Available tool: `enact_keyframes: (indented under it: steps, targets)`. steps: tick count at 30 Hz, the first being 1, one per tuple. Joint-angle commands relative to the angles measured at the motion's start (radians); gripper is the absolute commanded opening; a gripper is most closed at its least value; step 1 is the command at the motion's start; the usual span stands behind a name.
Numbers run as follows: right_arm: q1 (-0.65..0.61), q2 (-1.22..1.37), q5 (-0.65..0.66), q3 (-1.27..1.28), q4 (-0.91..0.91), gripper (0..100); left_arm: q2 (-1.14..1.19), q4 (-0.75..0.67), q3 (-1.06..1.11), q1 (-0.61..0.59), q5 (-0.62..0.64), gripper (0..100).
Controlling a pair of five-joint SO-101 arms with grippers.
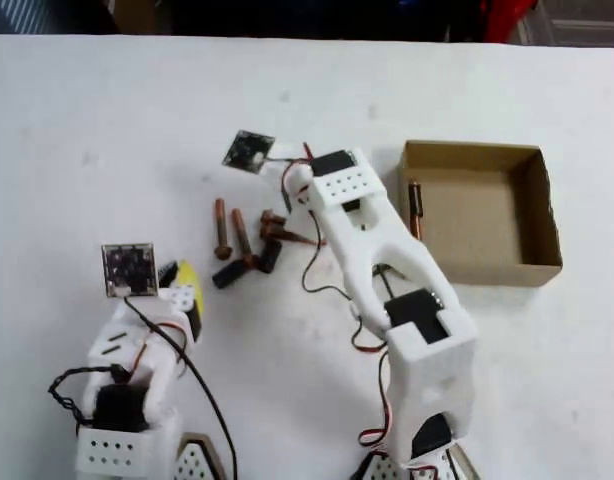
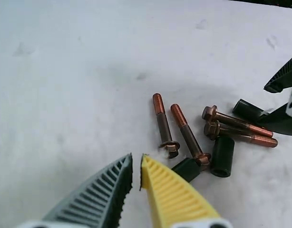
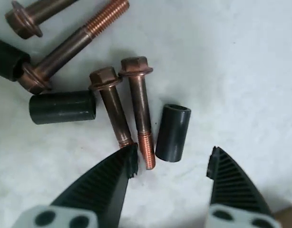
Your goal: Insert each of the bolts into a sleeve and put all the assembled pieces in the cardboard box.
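Observation:
Several copper bolts and black sleeves lie loose in a cluster left of the table's middle. My right gripper hangs open just over the cluster, and one upright-lying sleeve sits just ahead of the gap between its black fingers. Two bolts lie side by side next to that sleeve. My left gripper is shut with nothing in it, a short way from the nearest bolt and sleeve. The cardboard box stands at the right with one assembled piece by its left wall.
The right arm's white body stretches from the front edge between the cluster and the box. Red and black cables trail beside it. The left arm sits at the front left. The far strip of the white table is bare.

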Motion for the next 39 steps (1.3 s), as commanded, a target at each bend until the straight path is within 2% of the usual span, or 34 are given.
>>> enact_keyframes:
  steps: [1,16,29,35,39]
  targets:
    - [0.019,0.004,0.003,-0.091,-0.031,22.0,-0.010,0.011,0.000,-0.008,-0.006,7]
    - [0.010,0.119,0.003,-0.130,-0.015,22.0,-0.010,0.011,0.000,-0.008,-0.006,7]
    - [0.025,0.269,-0.002,-0.287,-0.008,21.7,-0.010,0.011,0.000,-0.008,-0.006,7]
    - [0.030,0.275,0.005,-0.288,-0.008,10.2,-0.010,0.011,0.000,-0.008,-0.006,7]
    - [0.030,0.280,0.003,-0.290,-0.007,8.8,-0.010,0.011,0.000,-0.008,-0.006,7]
